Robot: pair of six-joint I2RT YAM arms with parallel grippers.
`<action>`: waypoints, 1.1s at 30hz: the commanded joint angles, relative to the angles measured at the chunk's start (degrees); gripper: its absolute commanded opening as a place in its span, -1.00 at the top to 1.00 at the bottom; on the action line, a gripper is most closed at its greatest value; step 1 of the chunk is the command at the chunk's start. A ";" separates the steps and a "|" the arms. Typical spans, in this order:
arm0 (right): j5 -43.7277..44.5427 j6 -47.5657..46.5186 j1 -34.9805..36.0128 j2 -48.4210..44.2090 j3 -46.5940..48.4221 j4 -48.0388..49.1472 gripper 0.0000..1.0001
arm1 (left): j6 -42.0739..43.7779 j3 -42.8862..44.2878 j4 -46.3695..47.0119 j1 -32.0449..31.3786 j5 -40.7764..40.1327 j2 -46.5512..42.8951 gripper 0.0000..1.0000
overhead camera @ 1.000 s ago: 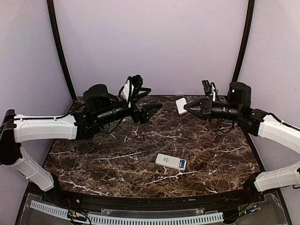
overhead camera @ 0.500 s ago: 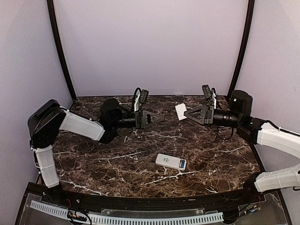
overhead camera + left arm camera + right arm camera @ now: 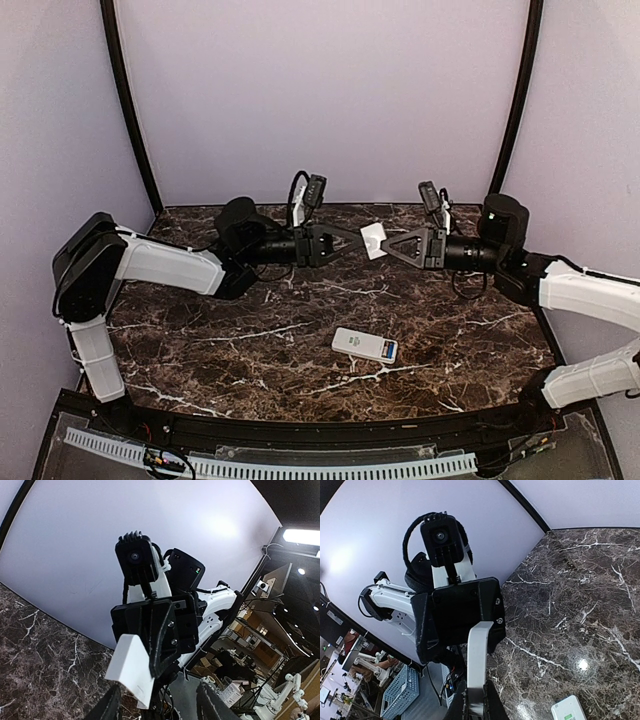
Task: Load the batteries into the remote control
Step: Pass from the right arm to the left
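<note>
1. Top view: the right gripper (image 3: 388, 245) is clenched on a small white cover piece (image 3: 373, 240), held in the air above the 12 o'clock part of the table (image 3: 200, 330). The left gripper (image 3: 356, 240) faces it from 9 o'clock. The remote control (image 3: 362, 345) lies on the marble at 6 o'clock of them, well apart. The batteries (image 3: 387, 351) show blue at its 3 o'clock end.
2. Left wrist: its own fingers (image 3: 111, 706) stand parted, released, with the cover piece's lower edge between them. Whether they touch it I cannot tell.
3. Right wrist: the cover piece is seen edge-on, pinched. One remote corner is at 5 o'clock.
</note>
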 commanded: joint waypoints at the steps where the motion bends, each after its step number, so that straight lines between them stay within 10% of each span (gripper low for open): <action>1: 0.22 -0.89 1.23 -0.07 0.25 3.28 1.00 | -0.89 1.38 1.30 -0.10 -0.64 0.77 0.04; 14: -0.37 -0.14 2.13 2.52 0.92 5.18 1.00 | 0.87 3.20 -1.25 -1.31 -0.14 1.22 0.47; 17: -0.64 -0.71 2.39 2.40 1.28 4.35 1.00 | 0.83 3.11 -1.44 -1.55 -0.32 1.23 0.98; 33: -5.63 -15.94 1.02 -0.95 11.12 -23.05 0.58 | 14.66 6.07 -22.71 -2.18 1.12 -3.66 1.00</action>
